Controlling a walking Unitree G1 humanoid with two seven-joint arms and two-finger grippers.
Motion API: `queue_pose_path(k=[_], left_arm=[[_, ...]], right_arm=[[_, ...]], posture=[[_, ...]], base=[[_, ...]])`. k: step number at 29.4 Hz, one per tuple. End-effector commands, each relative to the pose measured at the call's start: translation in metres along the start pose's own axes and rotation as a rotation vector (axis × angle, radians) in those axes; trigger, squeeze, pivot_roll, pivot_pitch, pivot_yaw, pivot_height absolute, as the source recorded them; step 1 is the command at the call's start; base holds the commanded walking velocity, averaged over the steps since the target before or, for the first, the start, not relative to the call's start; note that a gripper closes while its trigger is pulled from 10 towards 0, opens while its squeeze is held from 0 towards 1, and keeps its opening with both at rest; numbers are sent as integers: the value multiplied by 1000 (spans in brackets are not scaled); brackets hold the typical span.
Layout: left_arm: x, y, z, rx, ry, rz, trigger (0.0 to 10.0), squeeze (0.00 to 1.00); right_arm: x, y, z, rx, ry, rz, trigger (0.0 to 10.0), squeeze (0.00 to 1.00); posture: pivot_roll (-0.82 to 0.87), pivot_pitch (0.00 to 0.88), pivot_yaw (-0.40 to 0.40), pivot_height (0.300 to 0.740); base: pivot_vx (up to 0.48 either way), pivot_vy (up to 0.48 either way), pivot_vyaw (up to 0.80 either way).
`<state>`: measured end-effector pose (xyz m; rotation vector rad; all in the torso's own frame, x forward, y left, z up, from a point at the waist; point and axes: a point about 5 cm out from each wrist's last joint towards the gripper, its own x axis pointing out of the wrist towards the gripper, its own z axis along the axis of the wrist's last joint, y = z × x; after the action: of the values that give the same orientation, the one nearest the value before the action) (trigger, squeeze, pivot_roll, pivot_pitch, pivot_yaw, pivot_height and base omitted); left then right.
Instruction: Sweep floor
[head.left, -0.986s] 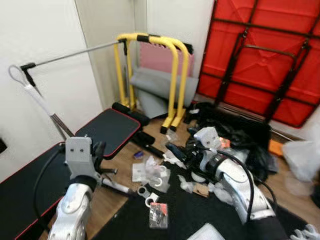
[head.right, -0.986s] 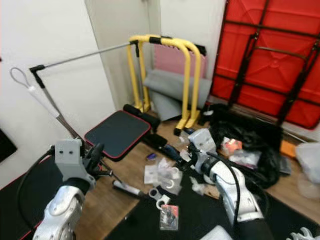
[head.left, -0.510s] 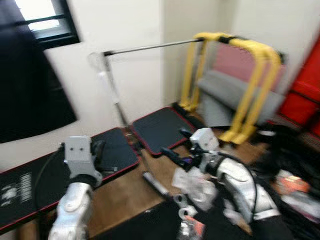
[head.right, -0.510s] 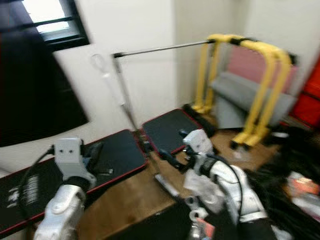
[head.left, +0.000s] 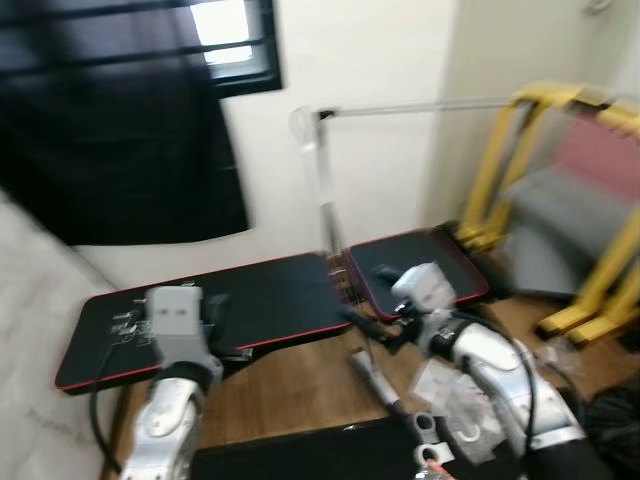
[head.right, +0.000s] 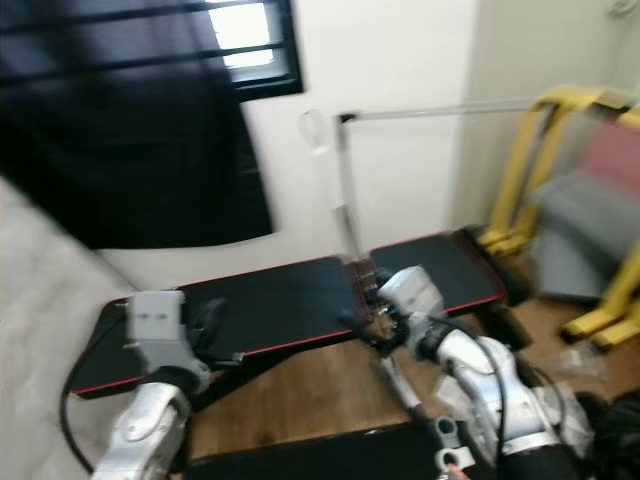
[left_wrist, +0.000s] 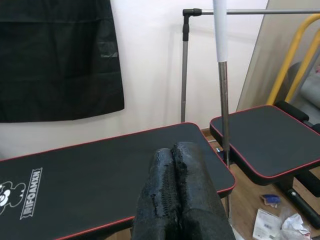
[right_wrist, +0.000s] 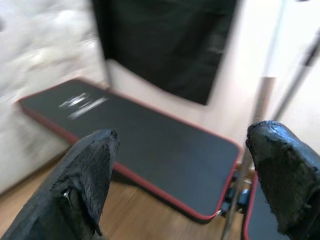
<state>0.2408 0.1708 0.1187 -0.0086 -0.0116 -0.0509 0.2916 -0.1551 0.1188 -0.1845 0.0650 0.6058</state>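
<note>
A long-handled sweeping tool (head.left: 327, 215) leans on the white wall, with a white grip and a cord loop at its top; its shaft (left_wrist: 224, 112) runs down to the wood floor beside the bench. My right gripper (head.left: 358, 322) is held out low, close to that shaft, open with nothing between its fingers (right_wrist: 92, 165). Raised on the left, my left gripper (left_wrist: 172, 150) is shut and empty, pointing over the black bench pad. Scraps of paper and plastic litter (head.left: 452, 392) lie on the floor at the right.
A black workout bench with red trim (head.left: 240, 305) and its second pad (head.left: 425, 262) stand along the wall. Yellow bars (head.left: 498, 165) and a grey mat are at the right, a dark curtain (head.left: 120, 130) and white bedding (head.left: 40, 330) at the left. A black floor mat (head.left: 300, 462) lies below.
The camera has swung left: the red panel and the litter pile slid out to the right, the curtain, window and bedding came in. Both arms keep their pose.
</note>
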Motion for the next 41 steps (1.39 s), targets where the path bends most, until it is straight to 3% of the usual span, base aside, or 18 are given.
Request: queue_pose_path(k=[1, 5, 12, 41], left_arm=[[1, 2, 0, 18, 2, 13, 10000, 0], [1, 2, 0, 16, 0, 13, 10000, 0], [-1, 3, -1, 18, 5, 4, 10000, 0], [-2, 6, -2, 11, 13, 1, 10000, 0]], right_arm=[[1, -4, -3, 40, -3, -43, 10000, 0], [0, -5, -4, 46, 0, -45, 10000, 0], [-3, 4, -9, 35, 15, 5, 10000, 0], [0, 6, -8, 25, 15, -2, 10000, 0]], posture=[[-81, 0, -47, 740], [-79, 0, -44, 740], [-79, 0, -35, 740], [-71, 0, -32, 740]], base=[[0, 0, 0], [139, 0, 0], [324, 0, 800], [332, 0, 0]])
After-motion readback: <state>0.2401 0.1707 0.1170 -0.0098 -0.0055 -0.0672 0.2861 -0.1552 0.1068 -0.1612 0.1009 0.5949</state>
